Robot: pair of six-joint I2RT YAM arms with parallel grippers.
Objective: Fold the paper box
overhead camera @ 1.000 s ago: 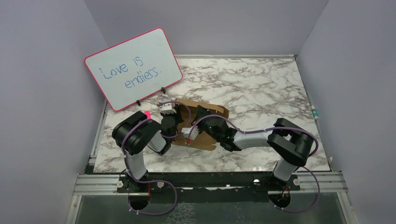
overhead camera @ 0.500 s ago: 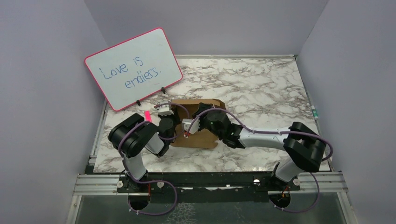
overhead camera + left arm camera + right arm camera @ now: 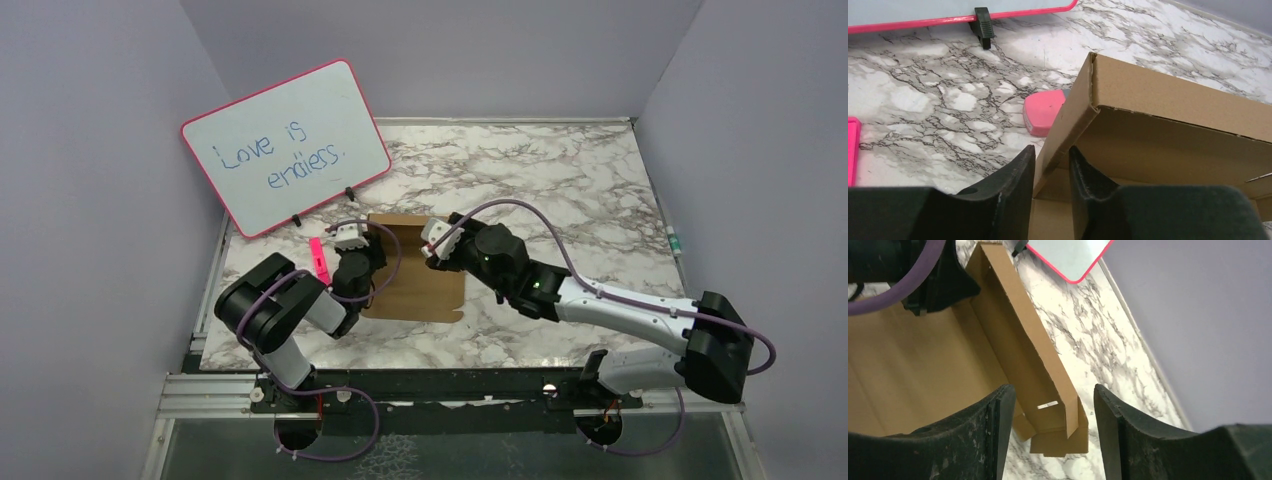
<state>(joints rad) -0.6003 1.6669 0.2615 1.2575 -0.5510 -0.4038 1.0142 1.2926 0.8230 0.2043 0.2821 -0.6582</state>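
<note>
Left jaws stand only narrowly apart, with the upright side wall of the paper box [image 3: 1173, 100] rising in the gap between the fingers [image 3: 1008, 190]. Whether they squeeze the cardboard or merely flank it cannot be told. Right jaws are spread wide and hold nothing, hanging over the box's far right corner; seen past their fingers [image 3: 993, 430], the folded-over far wall runs away toward the left arm and ends near them in a slotted tab. The box's brown base lies flat on the marble counter [image 3: 560, 190], beneath and between both pairs of jaws. Just beyond the wall that the left jaws straddle, a pink piece [image 3: 1043, 112] lies on the counter, partly hidden by the cardboard. Farther beyond it stands the pink-framed whiteboard [image 3: 285, 145] on black feet.
</note>
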